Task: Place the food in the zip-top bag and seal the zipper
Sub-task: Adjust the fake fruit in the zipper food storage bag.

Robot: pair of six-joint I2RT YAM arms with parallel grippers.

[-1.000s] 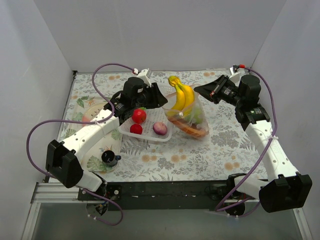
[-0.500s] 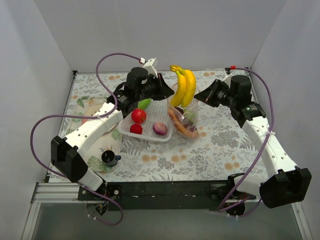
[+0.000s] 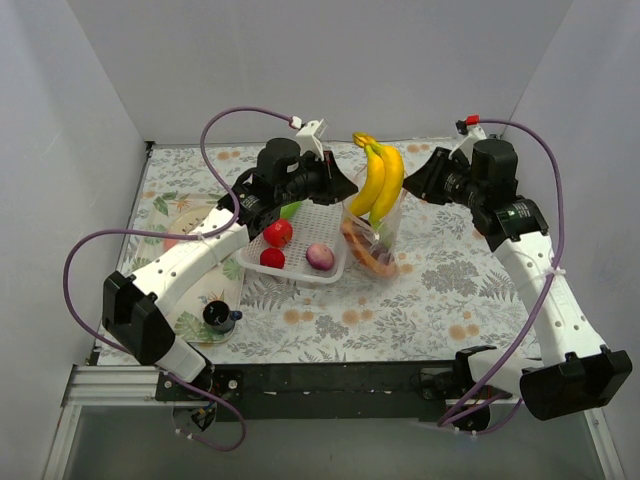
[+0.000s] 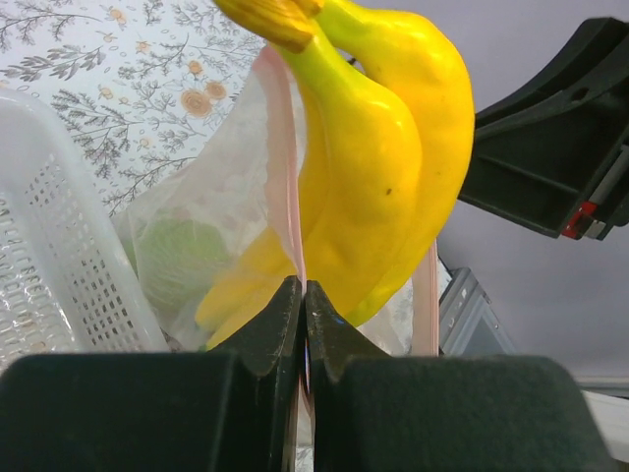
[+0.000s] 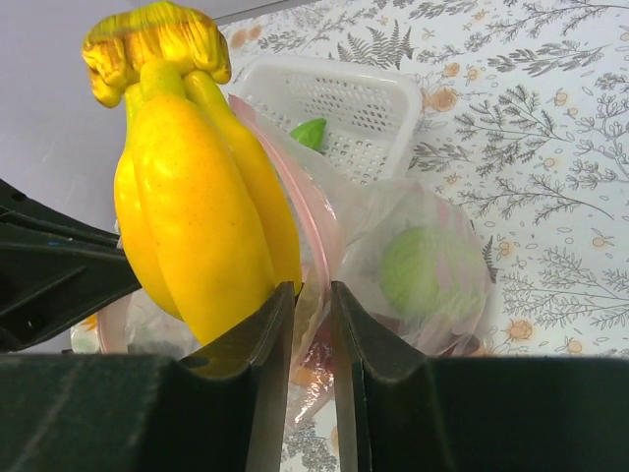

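The clear zip-top bag hangs upright between my two grippers, right of the basket. A yellow banana bunch stands in its mouth, stem up. Orange carrot and pale green cabbage lie inside. My left gripper is shut on the pink zipper strip in the left wrist view. My right gripper is part open around the opposite strip and film in the right wrist view. Red apple, tomato, purple onion and cucumber sit in the basket.
The white slotted basket stands left of the bag on the floral tablecloth. Floral plates lie at the left, one bearing a small black mug. White walls close in the back and sides.
The bag went from hanging tilted from my right gripper to hanging upright and narrower. My left gripper closed on its mouth and rose, my right one opened a little, and the bananas now stand vertical.
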